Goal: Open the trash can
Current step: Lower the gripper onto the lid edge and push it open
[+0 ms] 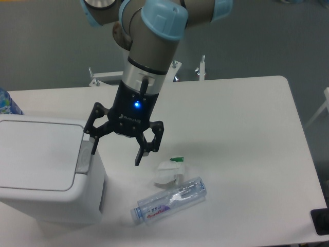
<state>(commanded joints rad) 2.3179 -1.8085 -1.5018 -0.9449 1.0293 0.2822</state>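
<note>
Nearest the camera, at the front left corner of the surface, stands the trash can, a big white box with rounded corners whose flat lid is down and looks fully closed. Its grey push-button tab sits on the right-hand rim, a narrow strip whose long axis runs from the front of the surface toward the back. The end effector hangs just to the right of that tab and a little above it, fingers spread wide and pointing down, holding nothing; its left finger overlaps the rim in this view, though whether it touches the plastic cannot be told. So the button lies a short way left of and below the midpoint of the open fingers, and the coming move looks like a small shift left followed by a downward press with one fingertip. Right of the bin, near the front edge, a clear plastic bottle lies on its side, slanting up to the right, and just behind it rests a crumpled white wrapper with a green bit. Both sit away from the path to the tab and should not interfere. A blue-patterned object peeks in at the left edge behind the bin.
</note>
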